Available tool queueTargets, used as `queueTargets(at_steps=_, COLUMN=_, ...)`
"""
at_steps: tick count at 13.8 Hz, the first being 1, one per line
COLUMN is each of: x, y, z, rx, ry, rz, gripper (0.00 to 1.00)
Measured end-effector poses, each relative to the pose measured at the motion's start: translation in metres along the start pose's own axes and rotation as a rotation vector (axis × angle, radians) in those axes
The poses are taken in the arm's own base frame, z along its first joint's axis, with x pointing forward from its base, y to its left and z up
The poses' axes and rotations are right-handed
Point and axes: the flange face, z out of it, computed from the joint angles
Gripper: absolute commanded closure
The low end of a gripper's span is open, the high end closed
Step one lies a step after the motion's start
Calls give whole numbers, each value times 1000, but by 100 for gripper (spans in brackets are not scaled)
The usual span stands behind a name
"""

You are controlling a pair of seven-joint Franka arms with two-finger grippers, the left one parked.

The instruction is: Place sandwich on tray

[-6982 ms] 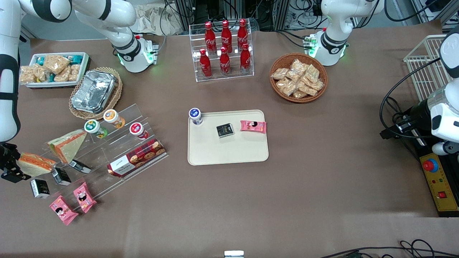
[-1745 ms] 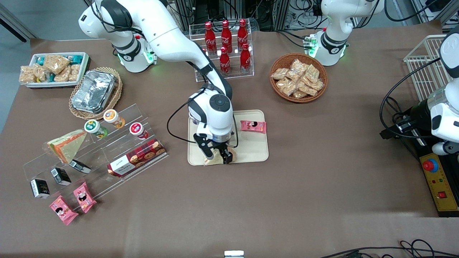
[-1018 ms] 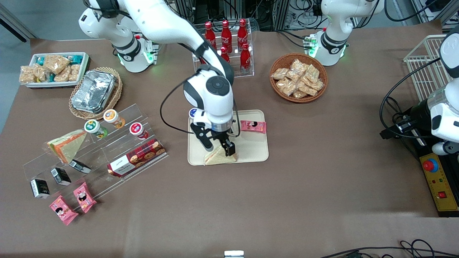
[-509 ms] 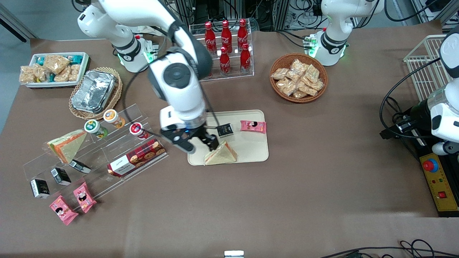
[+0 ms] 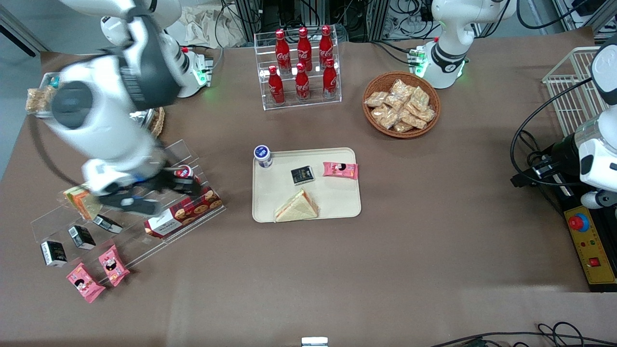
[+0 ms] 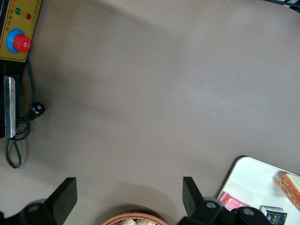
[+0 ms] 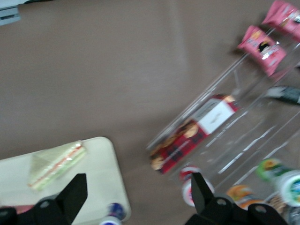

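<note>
Brown tabletop, sandwich [image 5: 297, 207] on tray [image 5: 337, 202], gripper [image 5: 144, 195] blurred over acrylic rack [image 5: 193, 159], jaws wide, empty.

Robotics lab mock snack shop: brown-covered table [image 5: 385, 270], clear acrylic rack of red cola bottles [image 5: 301, 67], yellow emergency-stop box [image 5: 590, 246], cable bundles [image 5: 385, 19].

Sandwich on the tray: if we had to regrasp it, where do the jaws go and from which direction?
The sandwich lies flat on the tray, broad triangular face up. Probably come from straight above and pinch across the wedge's middle, one finger on the striped cut edge and one on a slanted side. The gripper is open, away above the clear display rack.
</note>
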Motion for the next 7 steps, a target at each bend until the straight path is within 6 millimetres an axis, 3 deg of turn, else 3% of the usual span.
queueTargets(at_steps=2, x=23, y=78, z=-13, rx=6, ry=0, rz=-72, gripper=1)
queueTargets(at_steps=4, x=35, y=134, z=-22, rx=12, ry=9, rz=-120, gripper=1)
queueTargets(at_steps=5, x=35, y=152, z=-28, rx=-1, ry=9, rz=-134, gripper=1)
queueTargets(at_steps=7, x=29, y=168, z=-42, rx=-30, ry=12, rz=-142, gripper=1)
